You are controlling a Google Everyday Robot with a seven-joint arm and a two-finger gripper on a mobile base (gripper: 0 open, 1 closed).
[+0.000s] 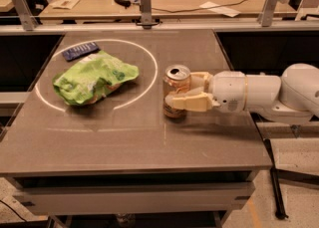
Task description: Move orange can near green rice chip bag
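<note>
The orange can (pixel 176 88) stands upright on the grey table (pixel 124 137), right of the middle, with its silver top showing. My gripper (pixel 175 92) reaches in from the right on a white arm and is shut on the can, one cream finger in front of it and one behind. The green rice chip bag (pixel 93 77) lies crumpled to the left, inside a white circle marked on the table. A gap of bare table separates the can from the bag.
A small flat dark blue packet (pixel 79 50) lies behind the bag at the far left. A rail with metal posts (pixel 145 4) runs along the table's far edge, with a cluttered wooden bench beyond.
</note>
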